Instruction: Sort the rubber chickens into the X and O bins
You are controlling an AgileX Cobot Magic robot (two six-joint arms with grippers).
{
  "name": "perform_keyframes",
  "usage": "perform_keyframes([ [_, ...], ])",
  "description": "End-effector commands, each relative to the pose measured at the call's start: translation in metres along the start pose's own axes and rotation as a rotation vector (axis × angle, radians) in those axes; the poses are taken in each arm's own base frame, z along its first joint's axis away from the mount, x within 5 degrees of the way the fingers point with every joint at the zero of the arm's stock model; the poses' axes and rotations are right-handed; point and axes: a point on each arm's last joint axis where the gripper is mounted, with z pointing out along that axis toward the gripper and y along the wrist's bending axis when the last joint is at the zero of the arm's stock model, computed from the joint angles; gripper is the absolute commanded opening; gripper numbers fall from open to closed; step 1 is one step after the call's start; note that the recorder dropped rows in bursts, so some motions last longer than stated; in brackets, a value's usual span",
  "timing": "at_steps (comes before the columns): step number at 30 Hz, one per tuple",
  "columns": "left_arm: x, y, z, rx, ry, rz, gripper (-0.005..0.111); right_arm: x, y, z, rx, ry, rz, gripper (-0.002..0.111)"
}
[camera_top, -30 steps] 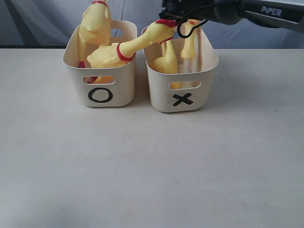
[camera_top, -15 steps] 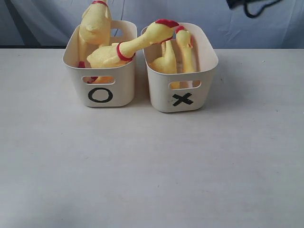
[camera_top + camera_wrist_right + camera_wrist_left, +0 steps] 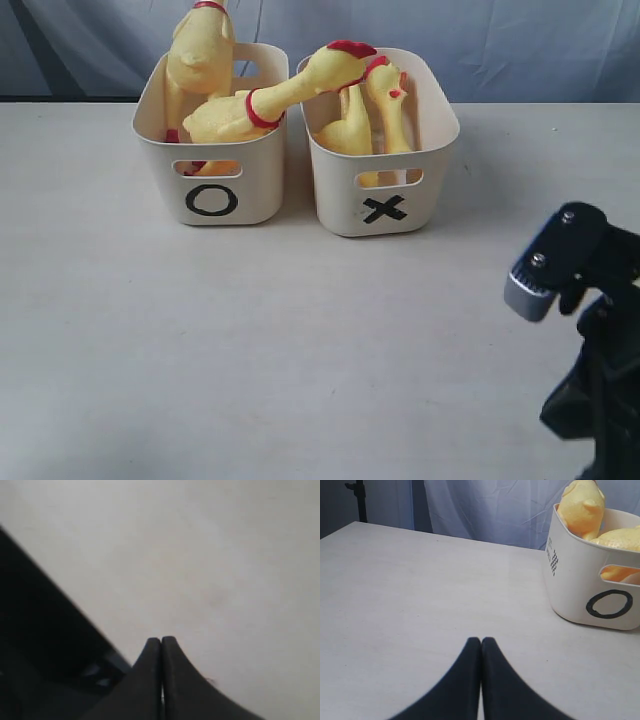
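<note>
My right claw (image 3: 161,645) is closed with nothing between the fingers, above the bench (image 3: 300,350); my right arm (image 3: 598,380) stands at the near right corner. My left claw (image 3: 481,644) is closed and empty too, well above the bench, with the O bin (image 3: 570,590) not far in front of it. Both bins stand side by side near the far edge, the X bin (image 3: 345,195) to the right. I see no chicken on the bench. One chicken (image 3: 285,98) has its body in the O bin and its neck across both rims, head over the X bin; its long axis runs along the far edge. I judge my left claw is the nearer one to it.
</note>
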Motion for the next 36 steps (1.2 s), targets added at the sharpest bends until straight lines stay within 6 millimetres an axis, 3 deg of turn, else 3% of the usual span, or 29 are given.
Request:
perform_keyframes([
  [1, -0.003, 0.0, -0.001, 0.002, -0.012, 0.004, 0.0, 0.017, 0.01, -0.009, 0.002, -0.04, -0.043, -0.001],
  [5, -0.003, -0.001, -0.001, 0.004, -0.012, -0.002, 0.0, 0.026, 0.0, -0.026, 0.252, -0.12, -0.11, -0.001],
  [9, -0.003, 0.0, -0.001, 0.0, -0.012, 0.004, 0.0, 0.028, -0.008, -0.068, 0.473, -0.59, 0.111, -0.001],
  [13, -0.003, 0.0, -0.001, 0.0, -0.012, 0.004, 0.0, 0.057, 0.005, -0.118, 0.775, -0.988, 0.182, -0.001],
  [16, -0.003, 0.0, -0.001, 0.0, -0.012, 0.004, 0.0, 0.083, 0.021, -0.14, 1.025, -1.15, 0.237, -0.001],
  [18, -0.003, 0.0, -0.001, 0.0, -0.012, 0.004, 0.0, 0.093, 0.031, -0.143, 1.093, -1.193, 0.295, -0.001],
  [22, -0.003, 0.0, -0.001, 0.0, -0.012, 0.004, 0.0, 0.101, 0.037, -0.135, 1.107, -1.2, 0.374, -0.001],
  [26, -0.003, 0.0, -0.001, 0.0, -0.012, 0.004, 0.0, 0.099, 0.019, -0.11, 1.042, -1.126, 0.426, -0.001],
  [31, -0.003, 0.0, -0.001, 0.0, -0.012, 0.004, 0.0, 0.093, -0.014, -0.058, 0.893, -1.19, 0.561, -0.001],
  [36, -0.003, 0.0, -0.001, 0.0, -0.012, 0.004, 0.0, 0.11, -0.028, -0.009, 0.93, -1.283, 0.61, -0.001],
])
